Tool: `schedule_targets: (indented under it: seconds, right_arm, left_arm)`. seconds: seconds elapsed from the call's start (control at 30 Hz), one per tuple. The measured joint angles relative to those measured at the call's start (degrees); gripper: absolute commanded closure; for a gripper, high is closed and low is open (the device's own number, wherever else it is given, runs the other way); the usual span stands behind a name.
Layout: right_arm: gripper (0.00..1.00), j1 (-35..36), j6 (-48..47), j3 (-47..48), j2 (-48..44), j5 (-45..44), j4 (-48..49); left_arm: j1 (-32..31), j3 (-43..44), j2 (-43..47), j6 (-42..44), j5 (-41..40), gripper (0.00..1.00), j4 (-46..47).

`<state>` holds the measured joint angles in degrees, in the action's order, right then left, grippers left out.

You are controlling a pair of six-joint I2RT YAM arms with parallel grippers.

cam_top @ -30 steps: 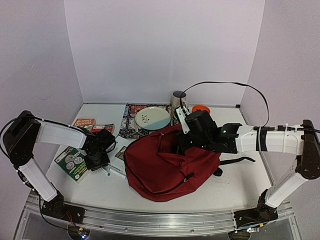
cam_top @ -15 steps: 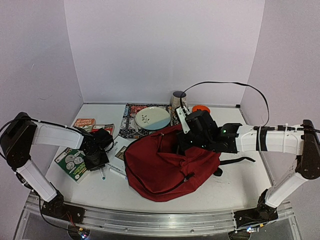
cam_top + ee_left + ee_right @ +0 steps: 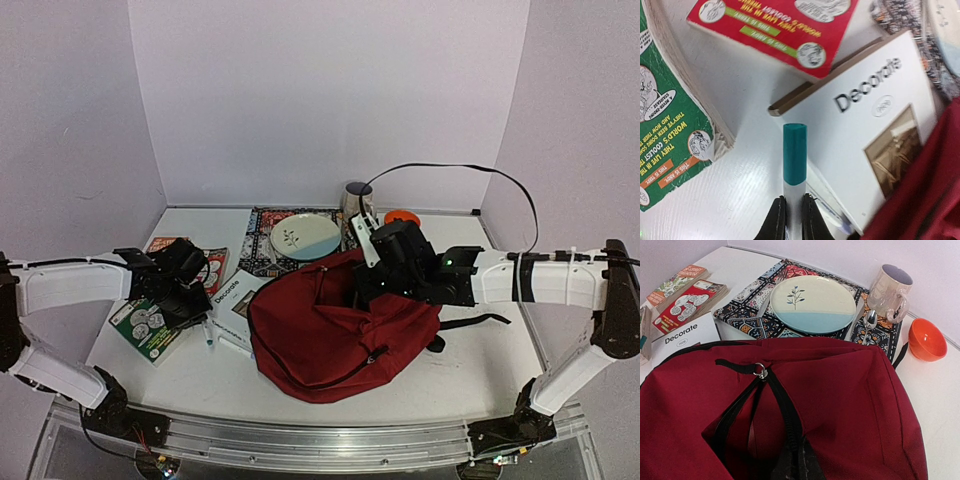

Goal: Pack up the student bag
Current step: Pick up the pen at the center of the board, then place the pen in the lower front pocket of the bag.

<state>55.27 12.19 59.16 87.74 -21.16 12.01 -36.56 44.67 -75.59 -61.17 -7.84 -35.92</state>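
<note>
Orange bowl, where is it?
The orange bowl sits on the table at the far right of the right wrist view, just right of the mug and beyond the student bag.

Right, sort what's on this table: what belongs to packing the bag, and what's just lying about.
For the job: student bag; teal-capped marker, held in the left pincer; probably also the green book, red book, orange book and "Decorate" book.

Lying about: placemat, plate, spoon, mug, orange bowl.
</note>
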Motion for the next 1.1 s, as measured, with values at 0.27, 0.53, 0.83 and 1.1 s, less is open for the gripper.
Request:
schedule_targets:
  seconds: [0.27,0.53,0.83,1.1]
  right_arm:
    - [1.0,0.0,0.0,0.0,0.0,1.6,0.0]
    - [1.0,0.0,0.1,0.0,0.0,3.3,0.0]
    - [1.0,-0.1,0.8,0.9,0.0,5.0,-0.2]
    - [1.0,-0.1,1.3,1.6,0.0,6.1,-0.5]
  left_arm:
    - [0.0,6.9,2.4,4.3,4.6,1.0,2.1]
    - [0.0,12.4,-1.6,10.1,18.0,1.0,9.8]
    - [-2.2,16.4,-7.1,14.4,30.9,1.0,14.2]
    - [-7.5,19.7,-14.3,16.2,35.6,1.0,16.3]
